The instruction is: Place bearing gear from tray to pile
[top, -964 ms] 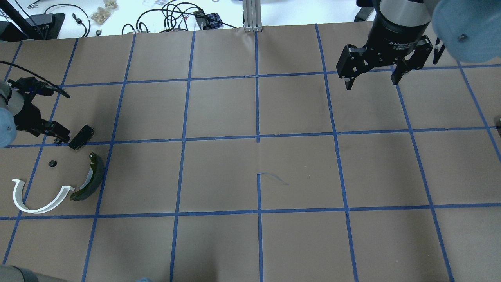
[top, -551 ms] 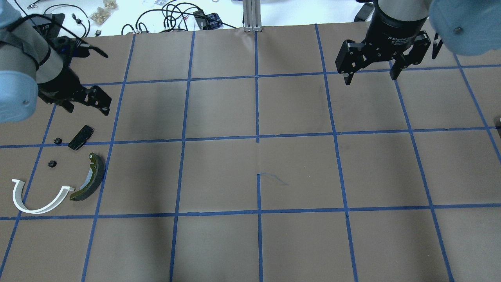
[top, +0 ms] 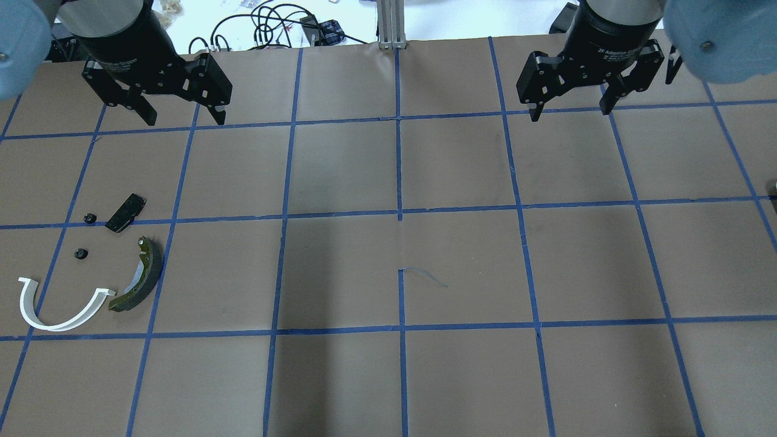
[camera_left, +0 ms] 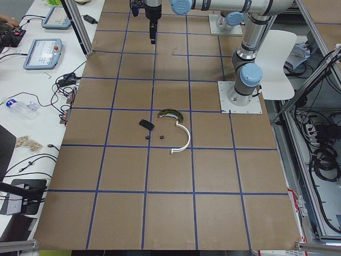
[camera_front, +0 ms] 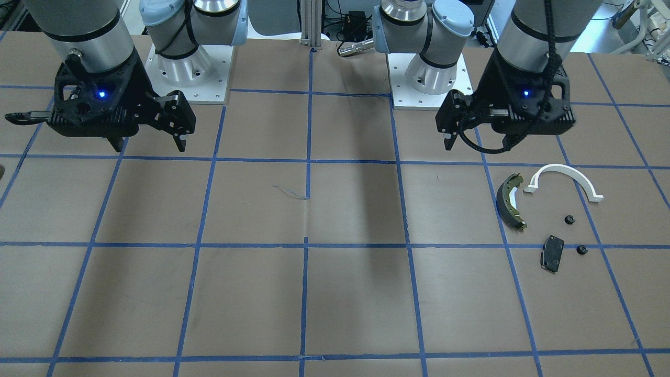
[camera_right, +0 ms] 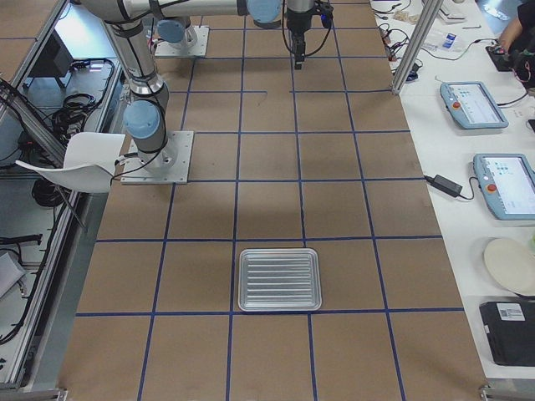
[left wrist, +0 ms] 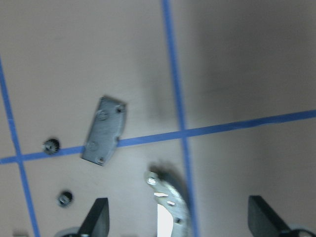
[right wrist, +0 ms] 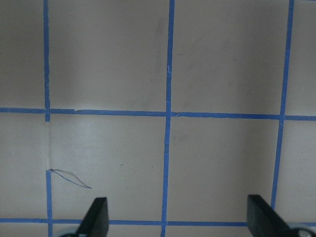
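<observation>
With the left claw (top: 182, 116) and right claw (top: 569, 111) both wide and empty, the gears (top: 90, 217) lying in the pile (top: 145, 268) beside the pad (top: 125, 212), and the tray (camera_right: 280, 280) bare, I think a low pass there could send these round gears rolling away.

Two bearing gears (top: 90, 218), one brake shoe (top: 142, 276), one white arch (camera_front: 561, 168), one black pad (top: 125, 213), one tray (camera_right: 280, 280).

No print can be read on the black body of the right hand (top: 569, 112).
</observation>
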